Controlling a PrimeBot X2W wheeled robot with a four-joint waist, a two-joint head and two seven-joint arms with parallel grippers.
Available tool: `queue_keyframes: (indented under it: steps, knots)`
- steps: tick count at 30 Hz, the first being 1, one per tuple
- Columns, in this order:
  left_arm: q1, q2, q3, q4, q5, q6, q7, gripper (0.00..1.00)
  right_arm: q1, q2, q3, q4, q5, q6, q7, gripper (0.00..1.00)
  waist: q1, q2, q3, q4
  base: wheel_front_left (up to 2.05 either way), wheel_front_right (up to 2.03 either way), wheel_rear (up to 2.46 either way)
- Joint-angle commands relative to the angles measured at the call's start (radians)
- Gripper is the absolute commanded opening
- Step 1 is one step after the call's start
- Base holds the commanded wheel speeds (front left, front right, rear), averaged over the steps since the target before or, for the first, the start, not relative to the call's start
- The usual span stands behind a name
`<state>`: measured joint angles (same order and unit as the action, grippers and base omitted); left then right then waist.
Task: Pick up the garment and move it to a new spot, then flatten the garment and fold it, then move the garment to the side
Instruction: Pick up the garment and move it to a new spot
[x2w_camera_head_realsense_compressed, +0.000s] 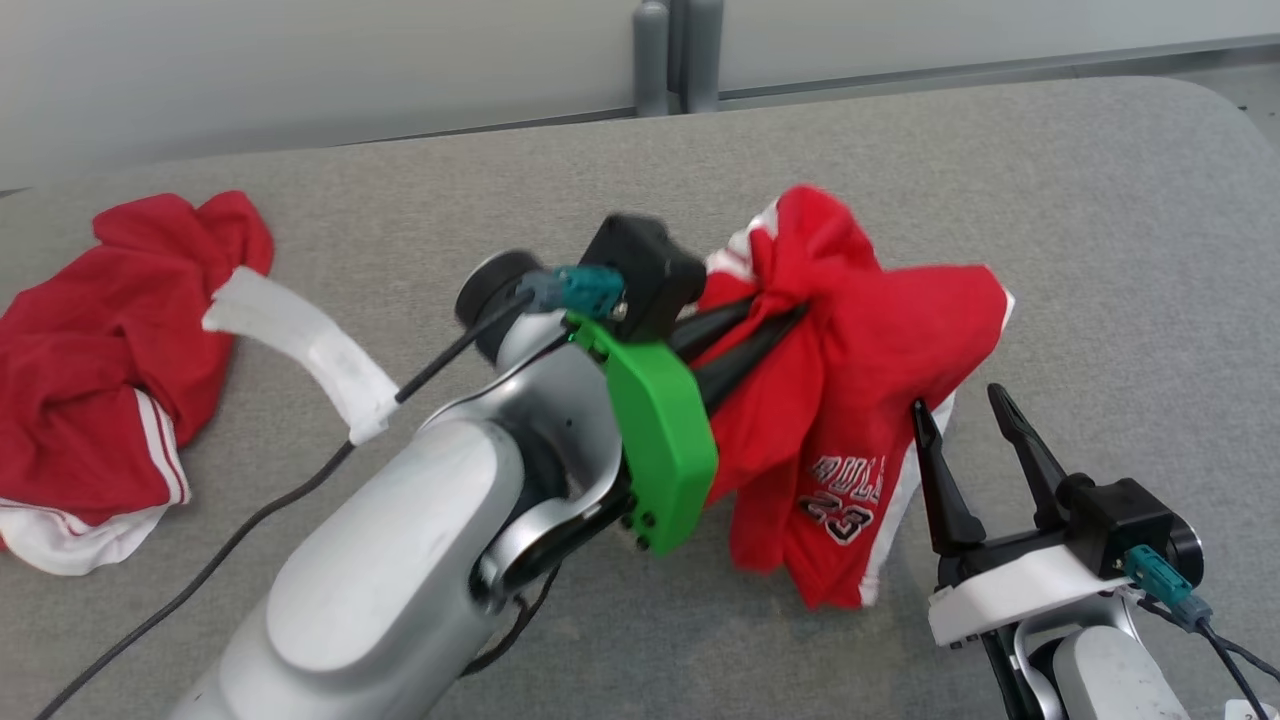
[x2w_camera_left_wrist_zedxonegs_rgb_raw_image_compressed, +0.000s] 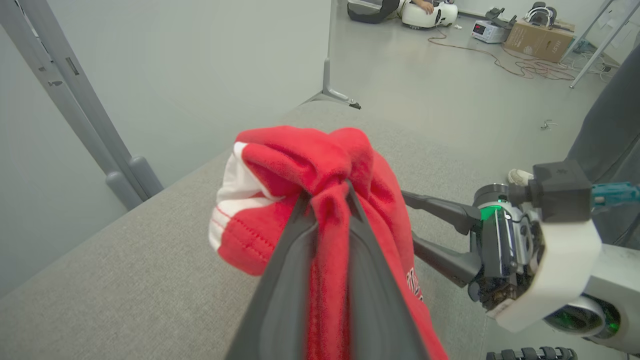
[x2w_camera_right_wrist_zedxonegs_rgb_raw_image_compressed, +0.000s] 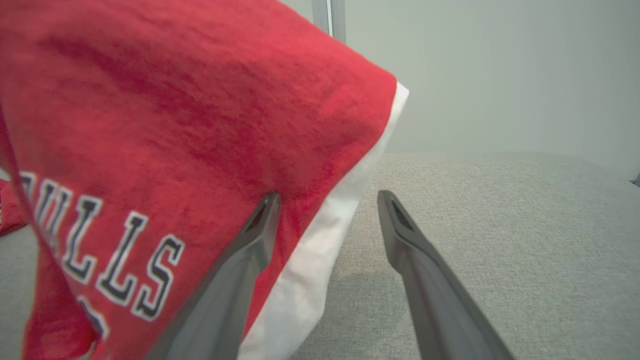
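A red garment (x2w_camera_head_realsense_compressed: 860, 400) with white trim and dark lettering hangs bunched above the grey table (x2w_camera_head_realsense_compressed: 1100, 220). My left gripper (x2w_camera_head_realsense_compressed: 775, 315) is shut on a fold near its top; in the left wrist view the cloth (x2w_camera_left_wrist_zedxonegs_rgb_raw_image_compressed: 305, 165) is pinched between the dark fingers (x2w_camera_left_wrist_zedxonegs_rgb_raw_image_compressed: 280, 280). My right gripper (x2w_camera_head_realsense_compressed: 960, 400) stands open at the garment's lower right edge, its left fingertip against the cloth. The right wrist view has the garment (x2w_camera_right_wrist_zedxonegs_rgb_raw_image_compressed: 175, 125) hanging in front of the open right gripper (x2w_camera_right_wrist_zedxonegs_rgb_raw_image_compressed: 327, 200), white hem between the fingers.
A second red and white garment (x2w_camera_head_realsense_compressed: 100, 370) lies crumpled at the table's far left. A black cable (x2w_camera_head_realsense_compressed: 250, 520) trails over the table from my left arm. Grey posts (x2w_camera_head_realsense_compressed: 678, 50) stand behind the table. A person's shoe (x2w_camera_left_wrist_zedxonegs_rgb_raw_image_compressed: 520, 176) is on the floor beyond.
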<state>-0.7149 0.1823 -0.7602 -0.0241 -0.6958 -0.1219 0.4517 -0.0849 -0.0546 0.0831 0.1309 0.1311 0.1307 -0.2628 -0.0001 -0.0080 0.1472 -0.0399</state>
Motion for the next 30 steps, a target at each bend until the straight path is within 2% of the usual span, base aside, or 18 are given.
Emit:
queue_keyframes:
  steps: [1, 4, 6, 10, 14, 17, 18, 19, 21, 22, 26, 30]
  knots:
    - [0.026, 0.029, -0.002, -0.006, -0.008, 0.007, 0.013, 0.00, 0.011, 0.001, 0.002, -0.004, 0.011, 0.000, -0.003, 1.00, 0.0001, 0.0080, 0.027, -0.049, 0.00, 0.00, 0.00]
    - [0.077, 0.110, -0.013, -0.054, -0.005, 0.022, 0.073, 0.00, 0.020, 0.002, -0.005, -0.008, 0.011, 0.000, -0.003, 1.00, 0.0001, 0.0080, 0.047, -0.079, 0.00, 0.00, 0.00]
    - [0.086, 0.153, -0.006, -0.035, 0.018, 0.028, 0.079, 0.00, 0.017, 0.003, -0.009, -0.007, 0.018, 0.000, -0.003, 1.00, 0.0001, 0.0080, 0.061, -0.097, 0.00, 0.00, 0.00]
    - [0.071, 0.212, -0.001, 0.096, 0.079, 0.039, 0.056, 0.00, 0.007, 0.003, 0.005, -0.006, 0.041, 0.000, -0.003, 1.00, 0.0001, 0.0080, 0.078, -0.134, 0.00, 0.00, 0.00]
    - [0.069, 0.249, 0.004, 0.281, 0.090, 0.044, 0.063, 0.00, 0.007, 0.003, 0.012, -0.005, 0.055, 0.000, -0.003, 1.00, 0.0001, 0.0080, 0.084, -0.170, 0.00, 0.00, 0.00]
    - [0.061, 0.273, 0.003, 0.360, 0.098, 0.038, 0.060, 0.00, 0.019, 0.003, 0.003, -0.006, 0.055, 0.000, -0.003, 1.00, 0.0001, 0.0080, 0.085, -0.175, 0.00, 0.00, 0.00]
    - [0.057, 0.277, 0.007, 0.384, 0.103, 0.039, 0.046, 0.09, 0.023, 0.003, -0.001, -0.006, 0.053, 0.000, -0.003, 1.00, 0.0001, 0.0080, 0.085, -0.174, 0.00, 0.00, 0.00]
    - [0.051, 0.281, 0.013, 0.404, 0.114, 0.047, 0.025, 0.27, 0.025, 0.003, -0.005, -0.004, 0.051, 0.000, -0.003, 1.00, 0.0001, 0.0080, 0.085, -0.172, 0.00, 0.00, 0.00]
    - [0.044, 0.277, 0.020, 0.442, 0.123, 0.056, -0.023, 0.83, 0.033, 0.003, -0.013, -0.003, 0.047, 0.000, -0.003, 1.00, 0.0001, 0.0080, 0.082, -0.163, 0.00, 0.00, 0.00]
    - [0.039, 0.273, 0.024, 0.458, 0.134, 0.063, -0.049, 1.00, 0.037, 0.003, -0.015, 0.001, 0.046, 0.000, -0.003, 1.00, 0.0001, 0.0080, 0.080, -0.157, 0.00, 0.00, 0.00]
    - [0.052, 0.241, 0.040, 0.507, 0.117, 0.077, -0.118, 1.00, 0.038, 0.003, -0.012, 0.010, 0.041, 0.000, -0.003, 1.00, 0.0001, 0.0080, 0.064, -0.136, 0.00, 0.00, 0.00]
    - [0.096, 0.232, 0.061, 0.493, 0.085, 0.087, -0.150, 1.00, 0.044, 0.003, -0.015, 0.014, 0.037, 0.000, -0.003, 1.00, 0.0001, 0.0080, 0.044, -0.120, 0.00, 0.00, 0.00]
